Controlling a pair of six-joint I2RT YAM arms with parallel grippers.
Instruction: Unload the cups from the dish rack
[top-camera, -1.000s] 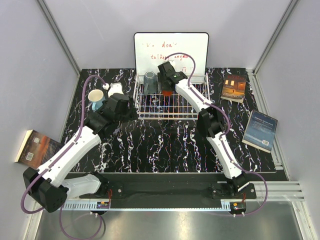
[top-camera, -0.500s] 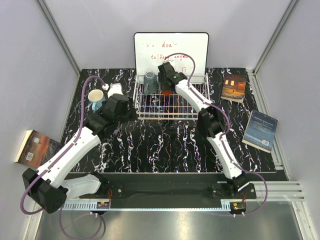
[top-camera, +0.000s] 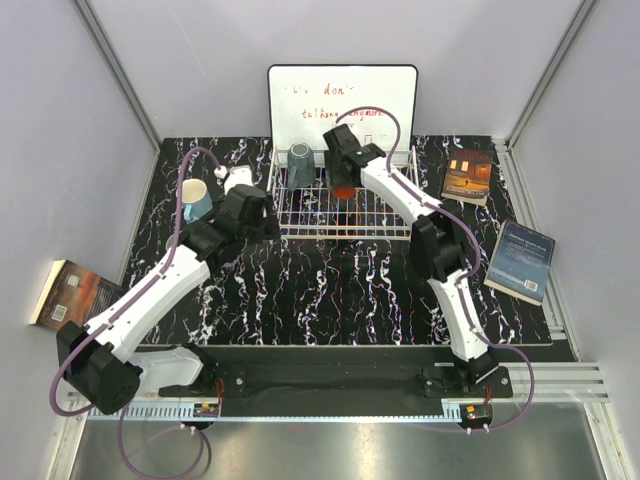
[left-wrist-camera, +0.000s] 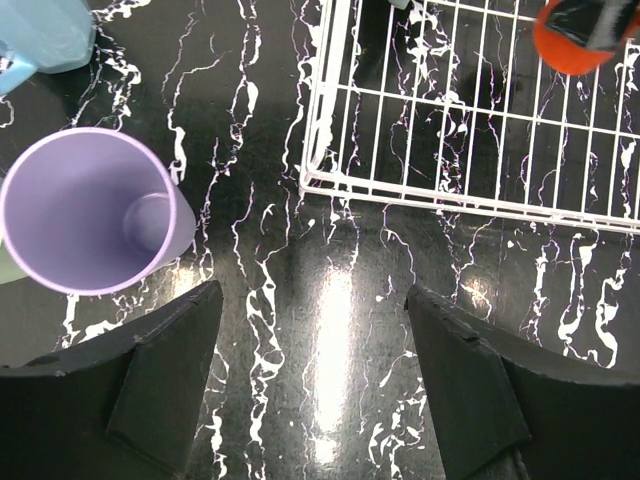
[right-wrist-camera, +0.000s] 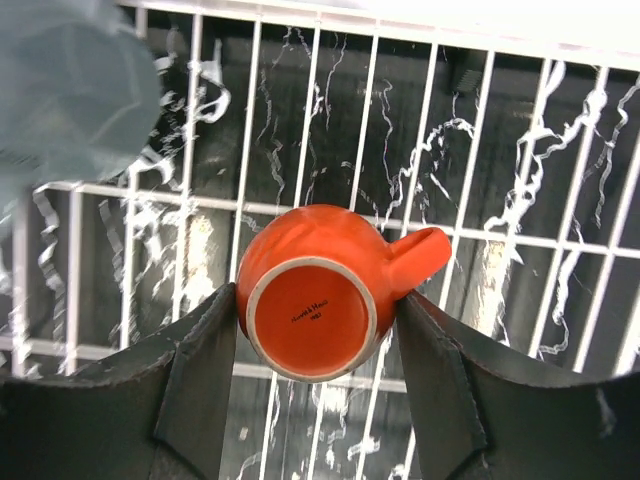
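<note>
pinching glossy orange cup (right-wrist-camera: 312, 300), right hand (right-wrist-camera: 315, 322)

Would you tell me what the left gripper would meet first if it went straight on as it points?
Most likely bare tabletop beneath the left gripper, just short of the dish rack; depth is unclear.

Glossy tabletop (left-wrist-camera: 330, 330); wire rack (left-wrist-camera: 322, 95); orange cup (right-wrist-camera: 312, 290) perhaps ceramic
</note>
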